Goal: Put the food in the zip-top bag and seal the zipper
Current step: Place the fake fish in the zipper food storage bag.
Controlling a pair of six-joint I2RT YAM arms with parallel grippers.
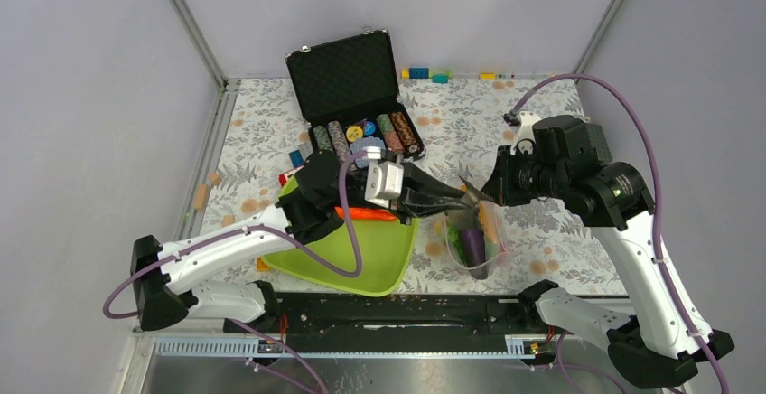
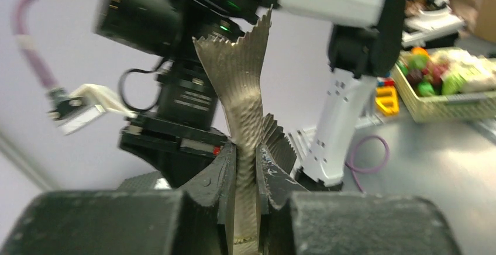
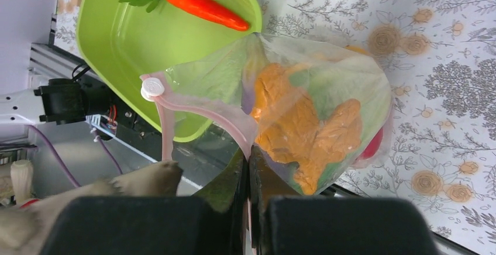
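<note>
A: We are watching the left tool (image 2: 245, 164) clamping the grey fish (image 2: 234, 79), tail up.
B: And we are seeing the right tool (image 3: 248, 170) pinching the zip-top bag (image 3: 327, 91) by its zipper (image 3: 205, 107), at five o'clock on the desk (image 1: 542, 114).

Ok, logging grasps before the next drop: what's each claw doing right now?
Left claw: shut on the grey fish.
Right claw: shut on the zip-top bag at its zipper.

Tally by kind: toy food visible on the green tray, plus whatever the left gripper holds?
orange carrot: 1, on the lime-green tray
grey fish: 1, in the left gripper
Total: 2
</note>
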